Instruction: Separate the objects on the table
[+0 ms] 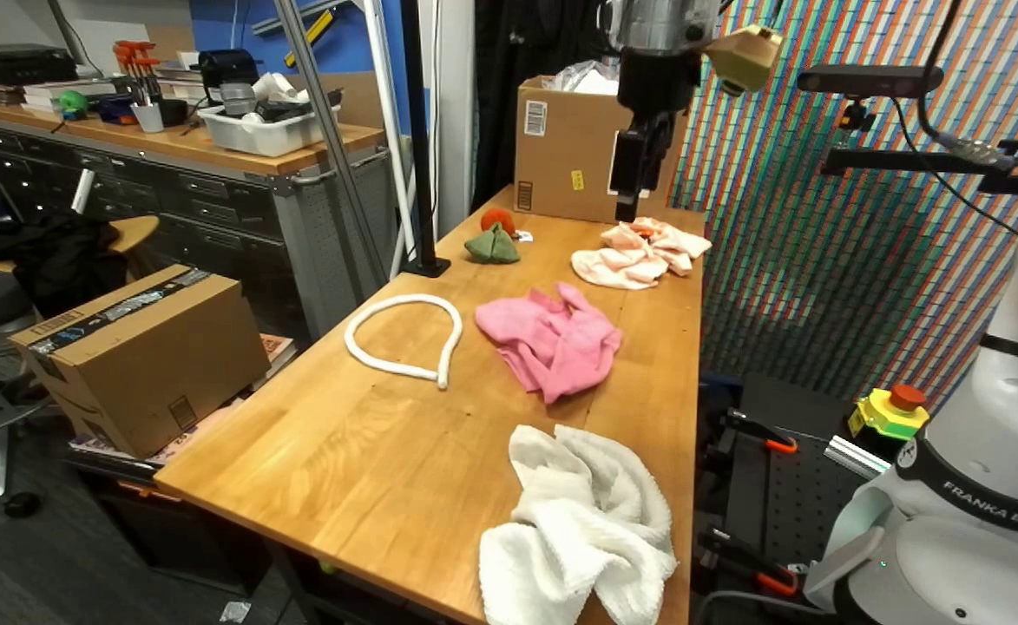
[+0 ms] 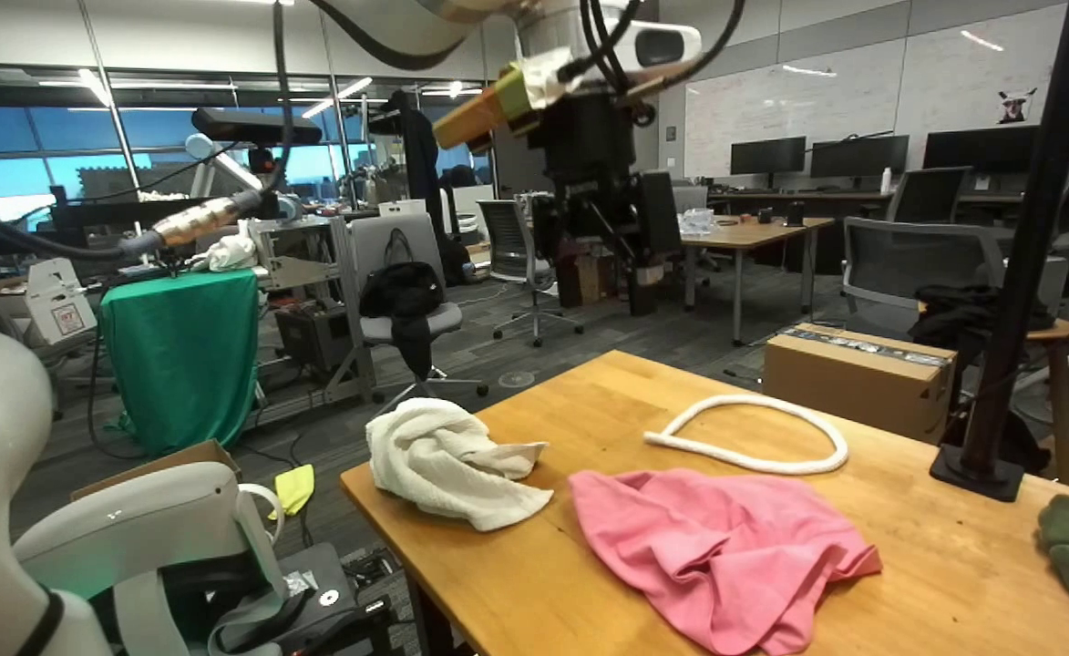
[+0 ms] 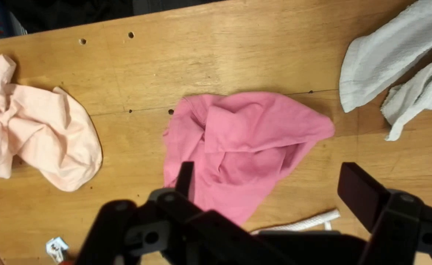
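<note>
Rope (image 1: 404, 370) beside cloth (image 1: 552, 343) on table (image 1: 326, 460)

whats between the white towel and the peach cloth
The crumpled pink cloth lies between the white towel and the peach cloth, touching neither; the wrist view shows this.
</note>
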You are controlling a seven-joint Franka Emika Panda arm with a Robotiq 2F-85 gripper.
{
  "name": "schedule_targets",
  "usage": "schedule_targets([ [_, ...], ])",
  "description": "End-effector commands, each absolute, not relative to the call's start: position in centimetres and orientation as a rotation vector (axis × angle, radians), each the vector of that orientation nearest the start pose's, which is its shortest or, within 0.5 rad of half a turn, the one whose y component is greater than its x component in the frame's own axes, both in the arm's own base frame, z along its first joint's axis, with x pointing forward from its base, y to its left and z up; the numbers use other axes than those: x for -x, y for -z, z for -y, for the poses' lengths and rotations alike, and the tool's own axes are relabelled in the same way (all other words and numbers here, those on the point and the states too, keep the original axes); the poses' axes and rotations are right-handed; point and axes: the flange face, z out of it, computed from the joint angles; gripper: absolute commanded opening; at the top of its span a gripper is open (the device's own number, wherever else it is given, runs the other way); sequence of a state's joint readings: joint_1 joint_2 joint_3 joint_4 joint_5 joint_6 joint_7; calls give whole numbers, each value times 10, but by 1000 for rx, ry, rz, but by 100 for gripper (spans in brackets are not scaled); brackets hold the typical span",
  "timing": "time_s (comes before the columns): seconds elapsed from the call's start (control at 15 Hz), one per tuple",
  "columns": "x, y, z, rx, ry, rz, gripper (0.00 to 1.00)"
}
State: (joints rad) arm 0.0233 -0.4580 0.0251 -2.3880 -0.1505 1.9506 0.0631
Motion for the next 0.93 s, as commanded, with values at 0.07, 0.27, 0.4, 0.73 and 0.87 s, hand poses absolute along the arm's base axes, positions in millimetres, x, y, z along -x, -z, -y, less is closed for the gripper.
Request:
schedule_targets([
  [0.07, -359, -539, -18, 3267, 378, 215, 100],
  [0.27, -341, -555, -15, 3222, 608, 184, 100],
  [0.4, -332, -561, -12, 3191, 765, 130, 100],
  [0.73, -332, -563, -11, 3157, 867, 132, 100],
  [0.87, -326, -560, -9, 3142, 909, 122, 100],
])
